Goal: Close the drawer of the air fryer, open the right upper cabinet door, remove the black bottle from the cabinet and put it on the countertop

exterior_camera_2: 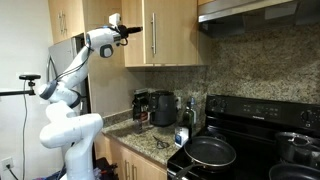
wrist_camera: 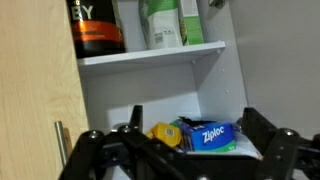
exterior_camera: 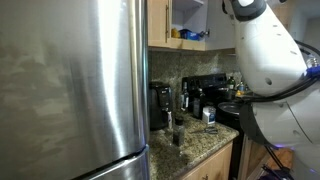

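My gripper (wrist_camera: 193, 118) is open and empty, level with the lower shelf of the open cabinet (wrist_camera: 225, 70); it also shows high at the cabinet front in an exterior view (exterior_camera_2: 128, 30). A dark bottle with an orange label (wrist_camera: 95, 25) stands on the upper shelf, above and left of the gripper. A light-wood door panel with a metal bar handle (wrist_camera: 40, 90) fills the left; I cannot tell whether it is the opened door or its neighbour. The air fryer (exterior_camera: 160, 105) stands on the granite countertop (exterior_camera: 200, 143), its drawer looking pushed in.
A blue Ziploc box (wrist_camera: 205, 135) and a yellow item (wrist_camera: 163, 131) lie on the lower shelf between my fingers. A green-and-white container (wrist_camera: 165, 22) stands beside the bottle. A steel fridge (exterior_camera: 70, 80), a coffee maker (exterior_camera_2: 166, 108) and a black stove with pans (exterior_camera_2: 215, 150) flank the countertop.
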Robot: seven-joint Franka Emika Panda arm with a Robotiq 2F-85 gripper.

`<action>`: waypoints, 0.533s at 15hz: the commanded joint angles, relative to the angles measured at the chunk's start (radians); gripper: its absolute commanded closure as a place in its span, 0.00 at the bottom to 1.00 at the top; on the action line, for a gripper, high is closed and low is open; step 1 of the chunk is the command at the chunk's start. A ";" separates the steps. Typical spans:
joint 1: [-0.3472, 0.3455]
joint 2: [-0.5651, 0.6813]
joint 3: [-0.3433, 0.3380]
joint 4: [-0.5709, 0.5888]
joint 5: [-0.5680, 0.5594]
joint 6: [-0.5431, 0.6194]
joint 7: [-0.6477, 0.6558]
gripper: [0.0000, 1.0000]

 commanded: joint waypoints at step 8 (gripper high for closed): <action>0.004 -0.005 -0.004 0.011 0.042 -0.038 -0.064 0.00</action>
